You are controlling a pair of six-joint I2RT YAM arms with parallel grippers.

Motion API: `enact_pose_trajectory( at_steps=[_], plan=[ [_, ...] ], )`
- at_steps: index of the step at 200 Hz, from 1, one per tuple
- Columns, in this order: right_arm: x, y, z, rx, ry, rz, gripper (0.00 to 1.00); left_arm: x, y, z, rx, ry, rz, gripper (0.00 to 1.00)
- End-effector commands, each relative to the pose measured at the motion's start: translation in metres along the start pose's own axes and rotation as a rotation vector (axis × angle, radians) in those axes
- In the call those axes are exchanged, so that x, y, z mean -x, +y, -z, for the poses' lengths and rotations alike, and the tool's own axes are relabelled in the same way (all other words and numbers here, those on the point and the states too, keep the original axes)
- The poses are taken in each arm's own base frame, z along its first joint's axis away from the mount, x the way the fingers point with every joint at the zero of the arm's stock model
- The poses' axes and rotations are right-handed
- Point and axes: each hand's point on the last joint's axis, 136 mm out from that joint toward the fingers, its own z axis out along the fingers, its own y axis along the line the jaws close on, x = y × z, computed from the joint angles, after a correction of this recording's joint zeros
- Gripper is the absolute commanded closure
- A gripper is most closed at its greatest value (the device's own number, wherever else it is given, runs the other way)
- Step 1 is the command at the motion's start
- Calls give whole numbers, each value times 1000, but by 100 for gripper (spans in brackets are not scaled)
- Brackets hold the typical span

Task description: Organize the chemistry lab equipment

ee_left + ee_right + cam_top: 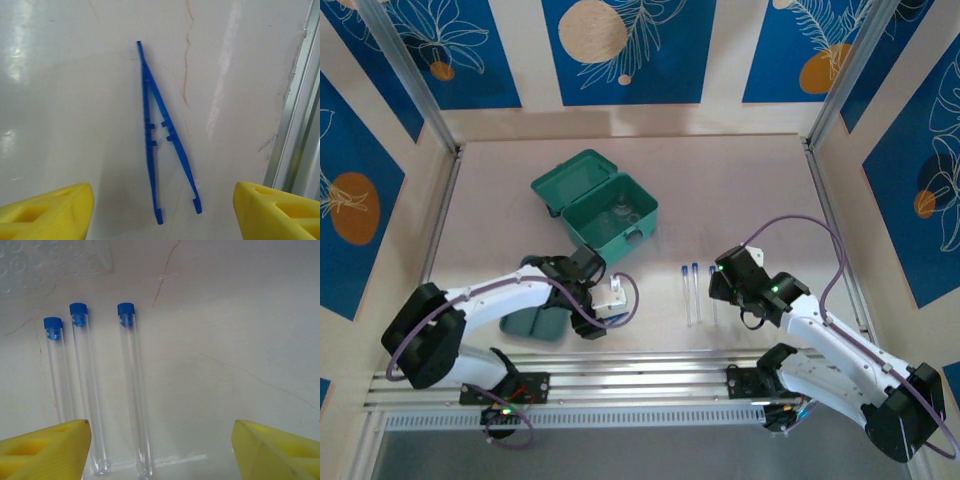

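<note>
case [596, 207] behind tray [532, 323] | tubes [89, 390] right of tray | tweezers [161, 140] on table [750, 190]

Clear tubes with blue caps [89, 390]: three, counted in the right wrist view. The top view also gives three.
Blue caps: three, one per tube.
Blue tweezers [148, 115]: one pair.
Teal hinged case [595, 205]: one.
Dark-green tray [535, 322]: one.
Clear glassware inside the case [622, 213]: too small to count.
Robot arms: two, left arm [490, 295] and right arm [830, 340].

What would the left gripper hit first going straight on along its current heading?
Likely the blue tweezers, flat on the table between the left gripper's open fingers; depth is unclear.
</note>
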Motion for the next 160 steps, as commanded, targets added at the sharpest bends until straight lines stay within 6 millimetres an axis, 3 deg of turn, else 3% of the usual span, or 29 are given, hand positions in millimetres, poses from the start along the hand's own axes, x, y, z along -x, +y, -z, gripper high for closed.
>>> enact_pose_trajectory(
  at_steps=[1, 65, 160],
  plan=[
    [0, 2, -1, 9, 7, -1, 25, 6, -12, -6, -44, -13, -18, 27],
    [1, 2, 0, 1, 7, -3, 25, 12, -4, -25, -61, 63, 1, 31],
    [0, 0, -1, -3, 7, -4, 25, 15, 17, -35, 28, 114, 5, 35]
  ],
)
